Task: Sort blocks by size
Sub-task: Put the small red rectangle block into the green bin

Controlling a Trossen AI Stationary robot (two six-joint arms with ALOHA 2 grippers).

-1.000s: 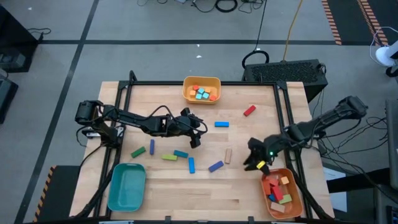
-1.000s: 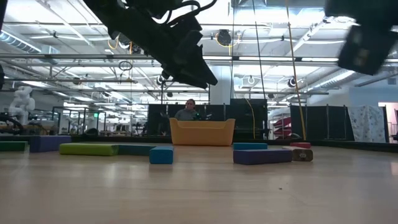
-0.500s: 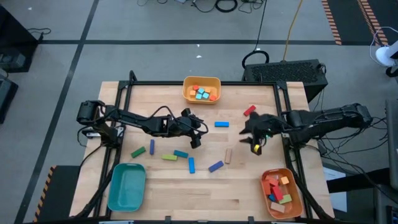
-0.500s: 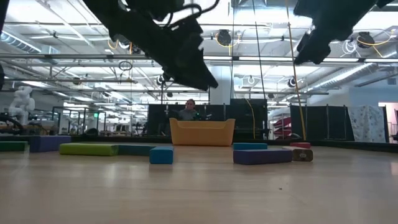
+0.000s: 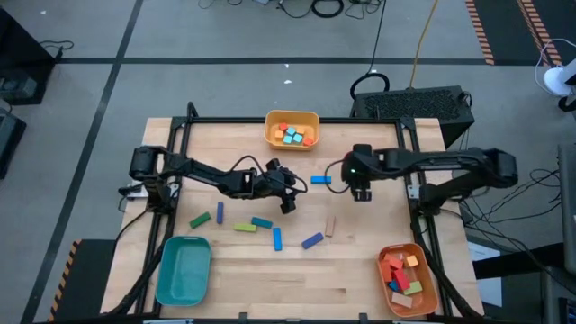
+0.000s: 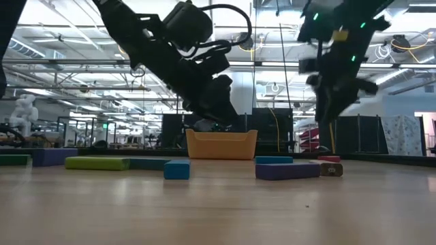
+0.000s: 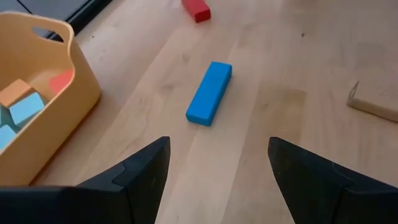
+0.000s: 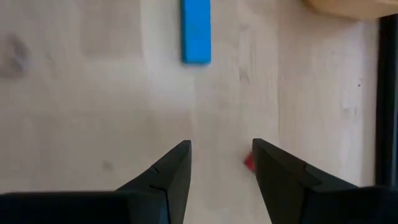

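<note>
Painted blocks lie loose on the wooden table. A blue brick [image 5: 320,179] lies flat at mid table, also in the left wrist view [image 7: 209,92] and the right wrist view [image 8: 196,31]. A red block [image 7: 196,9] lies beyond it; the right arm hides it from above, and in the right wrist view only a sliver [image 8: 249,162] shows beside a finger. My left gripper [image 5: 289,203] hangs open and empty left of the blue brick. My right gripper [image 5: 360,187] points steeply down, open and empty, over the red block's spot.
The yellow tray [image 5: 292,118] at the far edge holds several cubes. The teal tray [image 5: 184,270] stands near left, the orange tray [image 5: 423,292] with several blocks near right. Green [image 5: 200,219], purple, teal, blue [image 5: 276,238] and tan [image 5: 330,225] blocks lie near the left gripper.
My right gripper has swung from beside the orange tray toward the table's far edge and leftward, rolling and tipping until it points steeply down right of the blue brick. My left gripper has sunk a little toward the table. No block has moved.
</note>
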